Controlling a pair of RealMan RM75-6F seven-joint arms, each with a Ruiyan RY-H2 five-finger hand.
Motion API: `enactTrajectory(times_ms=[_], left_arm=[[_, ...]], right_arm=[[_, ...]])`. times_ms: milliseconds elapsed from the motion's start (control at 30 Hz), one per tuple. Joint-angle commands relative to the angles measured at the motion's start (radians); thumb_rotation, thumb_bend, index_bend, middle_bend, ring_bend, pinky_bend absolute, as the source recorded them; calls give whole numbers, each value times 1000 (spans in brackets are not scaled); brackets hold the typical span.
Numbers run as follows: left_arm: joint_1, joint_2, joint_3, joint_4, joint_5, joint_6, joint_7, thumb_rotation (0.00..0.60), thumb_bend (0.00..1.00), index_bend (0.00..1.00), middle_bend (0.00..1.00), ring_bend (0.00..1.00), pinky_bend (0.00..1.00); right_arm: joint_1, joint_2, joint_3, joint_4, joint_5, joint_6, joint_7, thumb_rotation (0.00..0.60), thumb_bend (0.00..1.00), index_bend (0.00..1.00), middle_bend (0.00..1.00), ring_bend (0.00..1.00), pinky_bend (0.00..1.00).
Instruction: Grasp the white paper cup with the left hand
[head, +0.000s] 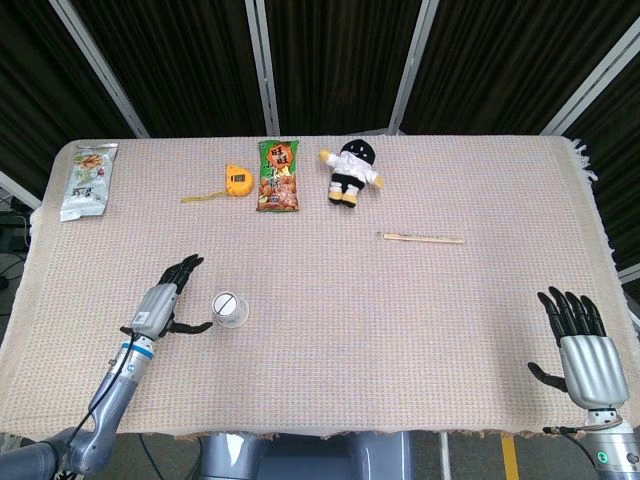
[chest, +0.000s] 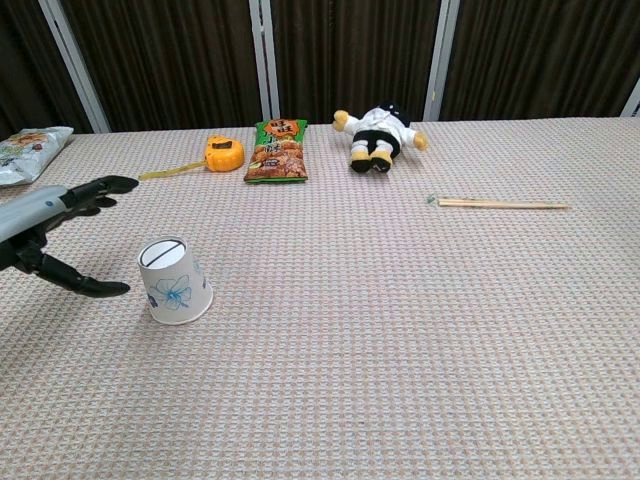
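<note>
Paper cup (head: 229, 308) (chest: 174, 288) stands upside down on the table (head: 400, 330) (chest: 420, 330), wide rim on the cloth, closed base facing up. Long axis is vertical. White wall carries a blue flower print, visible in the chest view. It sits in the near-left part of the table, on its own.

Left hand (head: 160, 304) (chest: 50, 225) is just to the left of the cup, apart from it. Fingers are spread and extended, thumb reaching low toward the cup without touching it; the hand holds nothing.

Right hand (head: 584, 352) is at the near-right corner of the table, seen only in the head view. Palm is flat, fingers are apart and pointing away from the robot, nothing is in it.

Surface: table is covered edge to edge with a beige woven cloth of waffle texture, fringe showing at the far-right corner.

Along the far side, left to right: a pale snack bag (head: 87, 180) (chest: 28, 152) at the left edge, an orange tape measure (head: 237, 180) (chest: 224, 153) with its tape pulled out to the left, a green and orange snack bag (head: 279, 175) (chest: 279, 151), a plush doll (head: 351, 172) (chest: 382, 130) lying flat. A pair of chopsticks (head: 421, 238) (chest: 503, 204) lies right of centre, running left to right.

Room: dark pleated curtains behind the table, crossed by pale metal posts.
</note>
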Motion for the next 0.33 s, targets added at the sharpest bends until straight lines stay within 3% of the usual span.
enactTrajectory(times_ms=[33, 233, 333], left_arm=[[43, 49, 25, 9, 64, 111, 121, 600, 83, 0, 0, 0, 0], [164, 112, 56, -13, 107, 357, 441, 600, 84, 0, 0, 0, 0], [248, 177, 76, -88, 72, 431, 496, 600, 82, 0, 0, 0, 0]], right_arm=[[0, -4, 3, 6, 2, 2, 0, 600, 52, 0, 0, 0, 0], [3, -19, 7, 25, -4, 9, -12, 600, 51, 0, 0, 0, 0], [6, -35, 6, 38, -23, 22, -30, 600, 49, 0, 0, 0, 0]])
